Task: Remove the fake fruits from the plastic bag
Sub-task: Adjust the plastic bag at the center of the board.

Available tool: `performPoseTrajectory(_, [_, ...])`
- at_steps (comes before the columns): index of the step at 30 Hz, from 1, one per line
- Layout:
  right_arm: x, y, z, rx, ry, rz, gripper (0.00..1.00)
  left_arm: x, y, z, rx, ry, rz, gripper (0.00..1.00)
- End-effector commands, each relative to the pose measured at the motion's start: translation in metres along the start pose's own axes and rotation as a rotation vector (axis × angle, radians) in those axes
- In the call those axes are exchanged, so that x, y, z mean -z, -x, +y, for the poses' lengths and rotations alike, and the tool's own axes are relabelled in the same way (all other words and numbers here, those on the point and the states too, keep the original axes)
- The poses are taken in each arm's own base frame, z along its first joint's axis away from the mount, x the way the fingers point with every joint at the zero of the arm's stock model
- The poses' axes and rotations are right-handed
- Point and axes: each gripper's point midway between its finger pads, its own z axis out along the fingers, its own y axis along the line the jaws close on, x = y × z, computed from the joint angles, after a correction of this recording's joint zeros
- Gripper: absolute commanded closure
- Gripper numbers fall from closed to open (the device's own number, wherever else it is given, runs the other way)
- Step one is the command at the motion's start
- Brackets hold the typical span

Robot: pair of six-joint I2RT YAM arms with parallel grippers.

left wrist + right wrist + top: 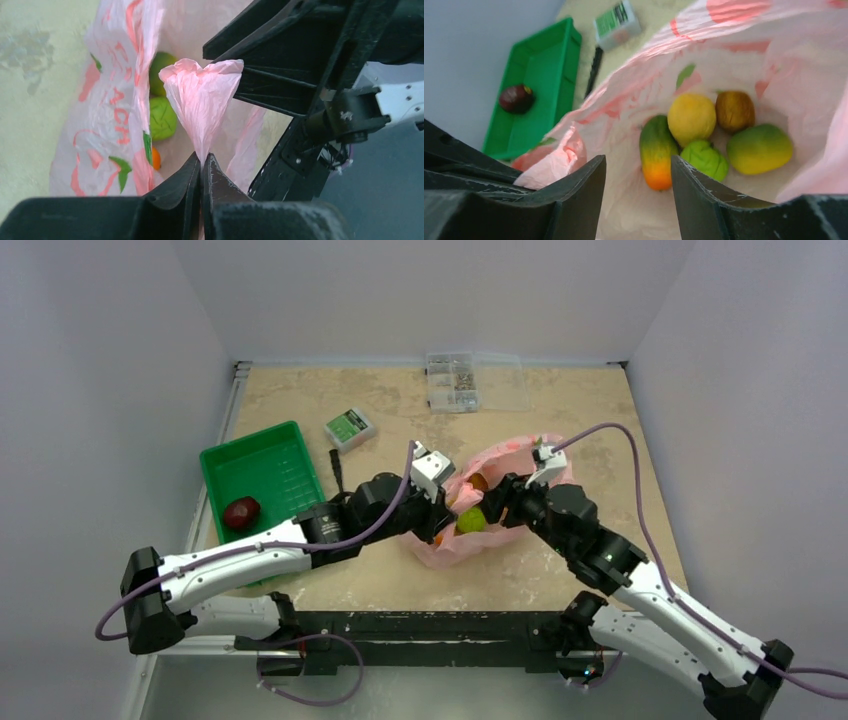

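The pink plastic bag (510, 455) lies at the table's middle with its mouth held open. My left gripper (202, 157) is shut on a bunched fold of the bag's rim (200, 95); in the top view it is at the bag's left side (447, 502). My right gripper (638, 162) is open and empty, hanging over the bag's mouth (497, 502). Inside the bag lie several fake fruits: a green-orange one (655, 150), a yellow one (691, 118), a brown one (734, 110), a lime green one (705, 159) and a yellow-green one (759, 148). A dark red fruit (241, 511) sits in the green tray.
The green ribbed tray (270, 465) stands at the left. A small green-labelled box (350, 427) and a black stick-like object (337, 472) lie between tray and bag. A clear compartment box (460, 380) is at the back. White walls enclose the table.
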Motion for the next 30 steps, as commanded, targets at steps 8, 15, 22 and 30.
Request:
performPoseTrajectory(8, [-0.013,-0.113,-0.011,-0.130,0.090,0.258,0.53,0.000,-0.100,0.025,0.189,0.091,0.217,0.98])
performPoseTrajectory(15, [-0.015,-0.092,-0.058,-0.139,-0.220,0.174,0.30,-0.008,-0.171,0.056,0.228,0.238,0.373,0.98])
performPoseTrajectory(22, [-0.018,-0.130,-0.076,-0.240,-0.271,0.210,0.37,-0.003,-0.202,0.100,0.173,0.496,0.480,1.00])
performPoseTrajectory(30, [-0.019,-0.171,-0.038,-0.349,0.026,0.297,0.63,-0.010,-0.157,0.163,0.058,0.668,0.505,1.00])
